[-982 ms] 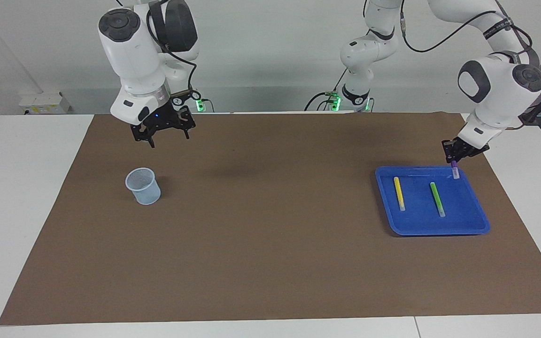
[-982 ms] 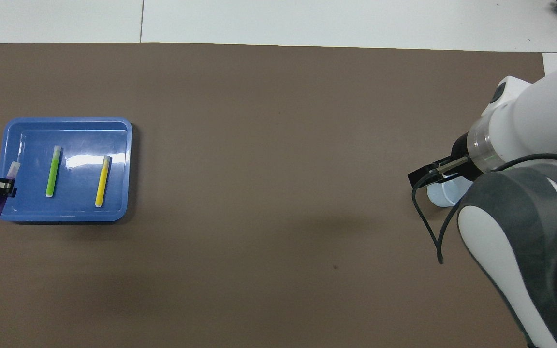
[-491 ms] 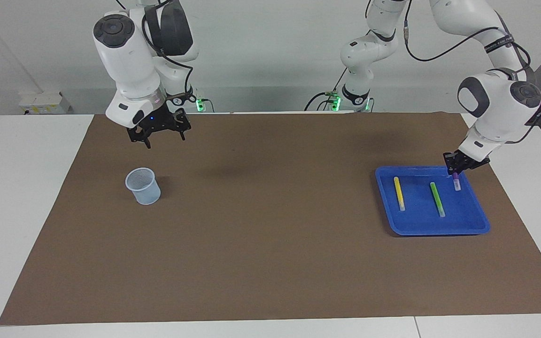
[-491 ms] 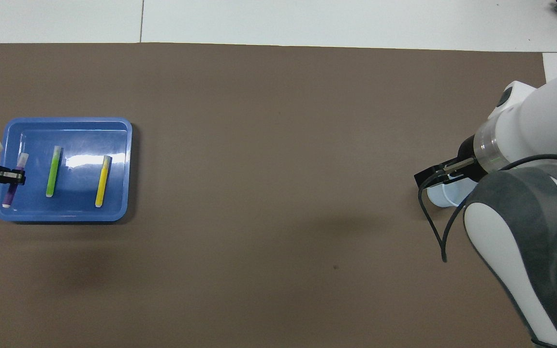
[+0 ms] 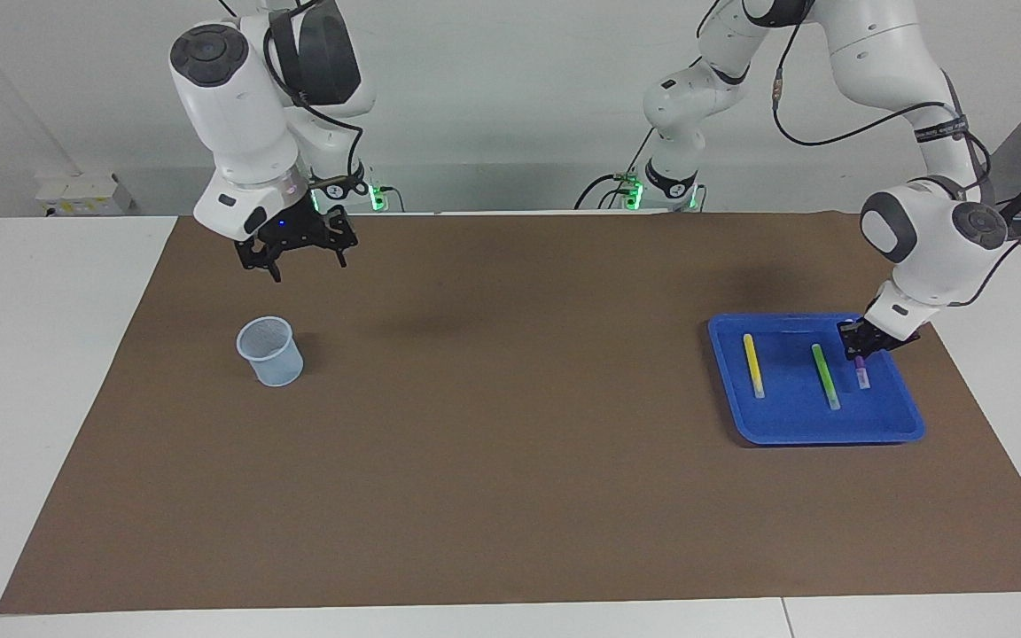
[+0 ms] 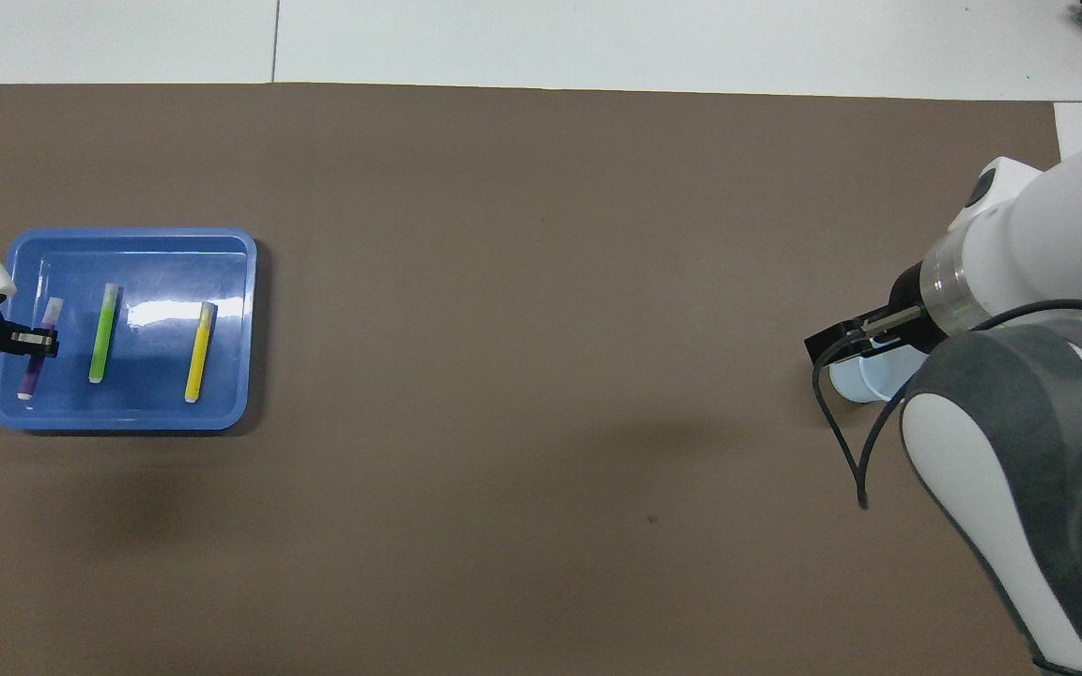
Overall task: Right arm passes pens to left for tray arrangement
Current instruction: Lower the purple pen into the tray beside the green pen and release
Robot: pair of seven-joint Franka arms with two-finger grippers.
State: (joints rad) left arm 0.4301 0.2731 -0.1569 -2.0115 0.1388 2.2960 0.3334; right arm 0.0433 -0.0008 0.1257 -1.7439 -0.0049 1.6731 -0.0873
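Both arms are glossy white jointed shells with dark grey round joint caps and black cables looped along them. The right arm carries a black two-finger hand. The left arm ends in a black hand. Green lights glow at both bases.

A white table carries a large brown mat that covers most of its top; seams divide the white surface into panels. A plain pale wall rises where the table ends. A white socket box sits at the wall's foot. Lighting is even, with soft shadows on the mat.
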